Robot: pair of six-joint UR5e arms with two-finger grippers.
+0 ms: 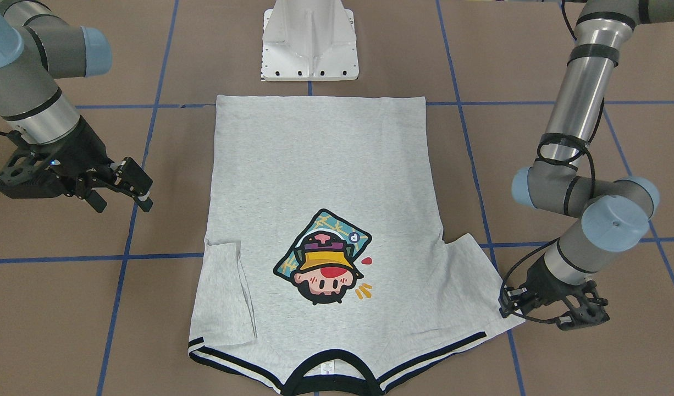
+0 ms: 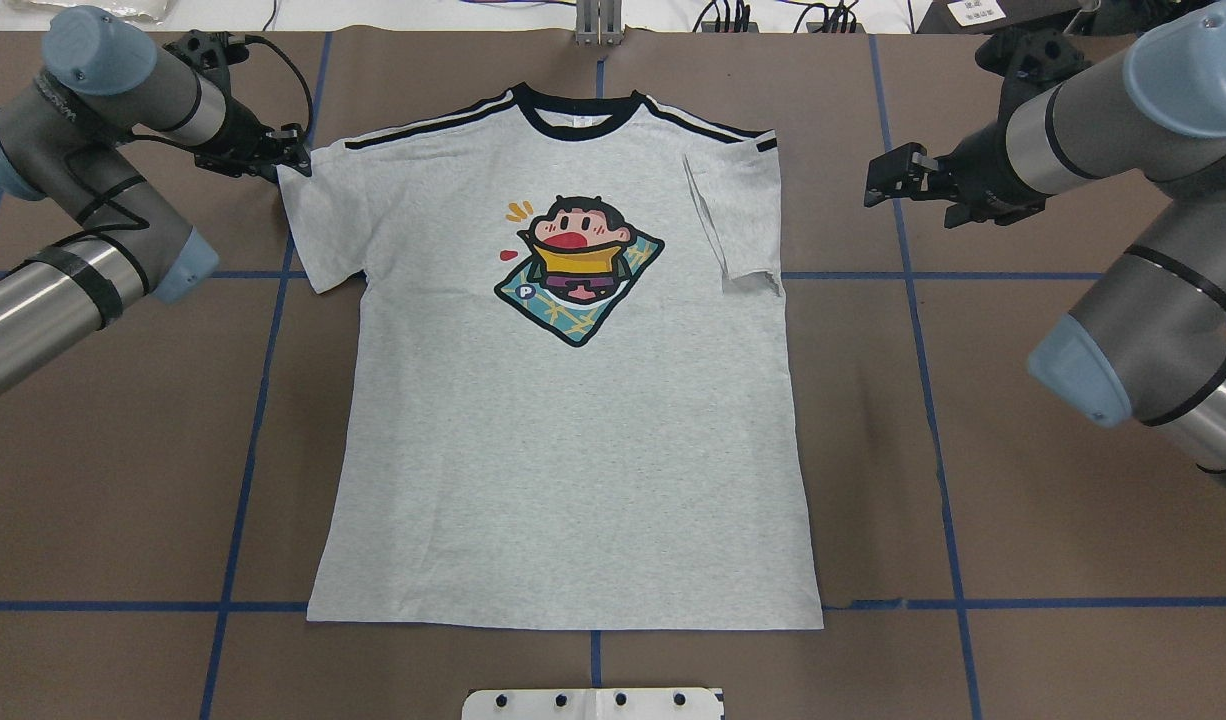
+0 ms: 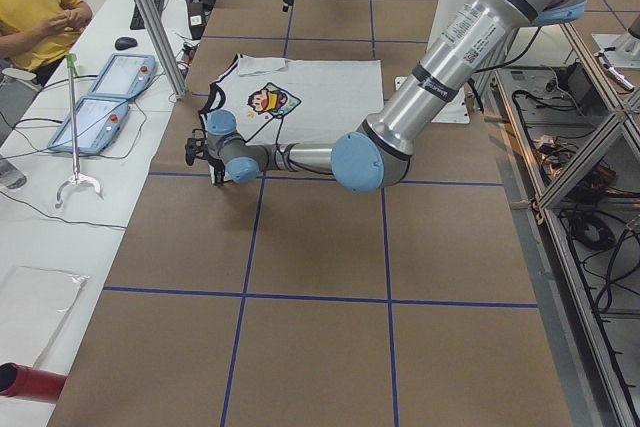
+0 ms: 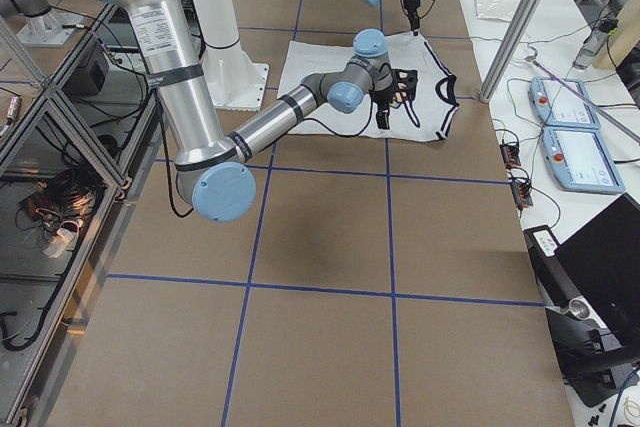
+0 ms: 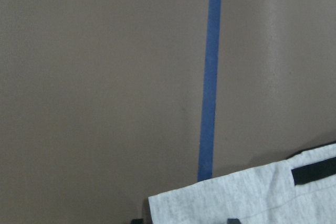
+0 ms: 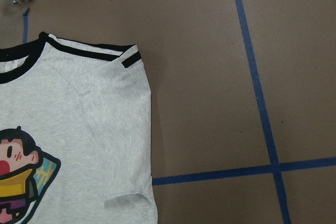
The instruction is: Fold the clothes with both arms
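right sleeve [image 2: 743, 215] folded, left sleeve [image 2: 318, 225] at 10 o'clock isn't; my left gripper [image 2: 291, 165] and right gripper [image 1: 122, 203] gape empty.

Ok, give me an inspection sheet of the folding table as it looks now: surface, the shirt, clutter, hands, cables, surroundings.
Surface: brown table cover with blue tape grid, flat.
Job's things: grey T-shirt lies flat, print up, collar away from the robot; right-side sleeve folded in over the body, left-side sleeve spread out.
Clutter: nothing seen on the table.
Hands: left hand open, low at the left-side sleeve's corner; right hand open, apart from the shirt.
Cables: black cables loop along the left arm down to its hand.
Surroundings: white pedestal; seated person and two pendants at a side bench.
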